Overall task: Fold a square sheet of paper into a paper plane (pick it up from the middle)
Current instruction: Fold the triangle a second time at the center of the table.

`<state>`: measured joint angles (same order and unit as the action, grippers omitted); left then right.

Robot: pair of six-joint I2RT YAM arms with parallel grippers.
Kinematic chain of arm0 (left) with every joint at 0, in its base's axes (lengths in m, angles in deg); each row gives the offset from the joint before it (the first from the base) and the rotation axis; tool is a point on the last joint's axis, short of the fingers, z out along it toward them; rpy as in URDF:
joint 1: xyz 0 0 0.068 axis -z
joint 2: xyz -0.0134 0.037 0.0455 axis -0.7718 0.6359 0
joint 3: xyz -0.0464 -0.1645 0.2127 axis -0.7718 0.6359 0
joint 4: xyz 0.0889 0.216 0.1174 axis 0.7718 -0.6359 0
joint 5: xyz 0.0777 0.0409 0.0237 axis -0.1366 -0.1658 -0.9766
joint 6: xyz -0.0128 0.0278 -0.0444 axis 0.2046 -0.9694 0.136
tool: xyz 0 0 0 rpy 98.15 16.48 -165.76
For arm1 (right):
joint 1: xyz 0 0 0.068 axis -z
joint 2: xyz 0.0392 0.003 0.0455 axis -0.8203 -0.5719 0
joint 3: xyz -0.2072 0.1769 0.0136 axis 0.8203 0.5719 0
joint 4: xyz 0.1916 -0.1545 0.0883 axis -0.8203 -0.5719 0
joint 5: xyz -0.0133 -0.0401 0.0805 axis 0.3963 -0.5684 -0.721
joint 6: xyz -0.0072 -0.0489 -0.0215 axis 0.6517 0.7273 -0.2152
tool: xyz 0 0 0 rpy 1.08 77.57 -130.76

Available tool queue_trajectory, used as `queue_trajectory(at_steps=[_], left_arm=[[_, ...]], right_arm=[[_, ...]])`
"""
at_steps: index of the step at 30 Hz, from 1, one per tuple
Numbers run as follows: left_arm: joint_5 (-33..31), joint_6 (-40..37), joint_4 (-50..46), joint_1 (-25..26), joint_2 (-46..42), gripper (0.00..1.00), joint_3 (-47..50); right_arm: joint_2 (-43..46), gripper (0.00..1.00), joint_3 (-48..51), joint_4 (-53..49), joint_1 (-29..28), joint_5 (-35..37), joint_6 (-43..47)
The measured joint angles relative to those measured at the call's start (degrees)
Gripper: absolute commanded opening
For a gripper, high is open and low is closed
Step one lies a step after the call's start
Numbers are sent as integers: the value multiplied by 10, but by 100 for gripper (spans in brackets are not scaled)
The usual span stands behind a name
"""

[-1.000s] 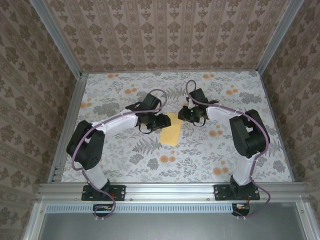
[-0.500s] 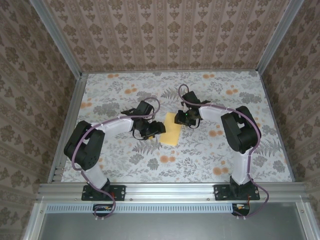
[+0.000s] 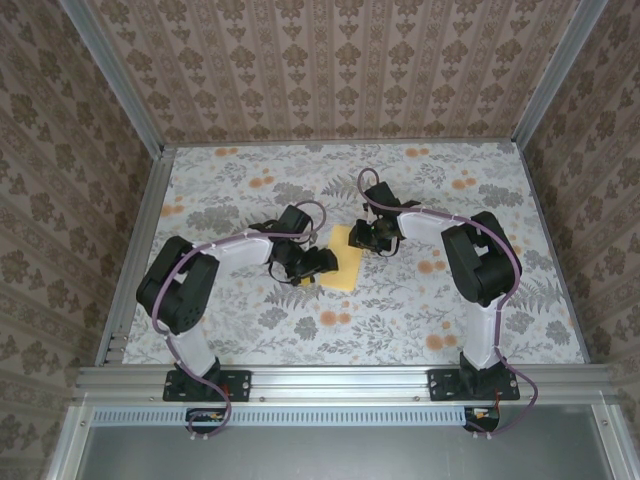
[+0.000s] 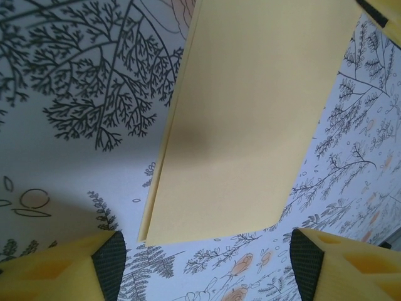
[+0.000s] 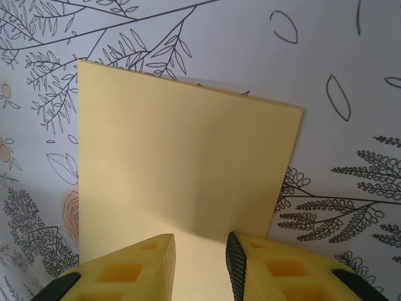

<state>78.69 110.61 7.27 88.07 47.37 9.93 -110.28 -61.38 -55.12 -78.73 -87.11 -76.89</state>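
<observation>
left gripper (image 4: 210,260) spread wide, right gripper (image 5: 200,251) narrowly apart, seemingly pressing the paper (image 5: 188,163).

High overview; wrist close-ups, same paper (image 4: 238,125)

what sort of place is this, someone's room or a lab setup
Most likely a robot test booth, not a lived-in room. A metal frame surrounds a flat floral cloth, wallpaper panels stand as walls, and a left arm and right arm are bolted at the near rail.
</observation>
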Motion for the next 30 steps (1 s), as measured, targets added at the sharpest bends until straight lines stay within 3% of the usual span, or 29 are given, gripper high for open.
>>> queue_trajectory(at_steps=[30], left_arm=[[23,-2,21,18,19,66,-17]], right_arm=[[0,31,2,3,2,-4,-2]])
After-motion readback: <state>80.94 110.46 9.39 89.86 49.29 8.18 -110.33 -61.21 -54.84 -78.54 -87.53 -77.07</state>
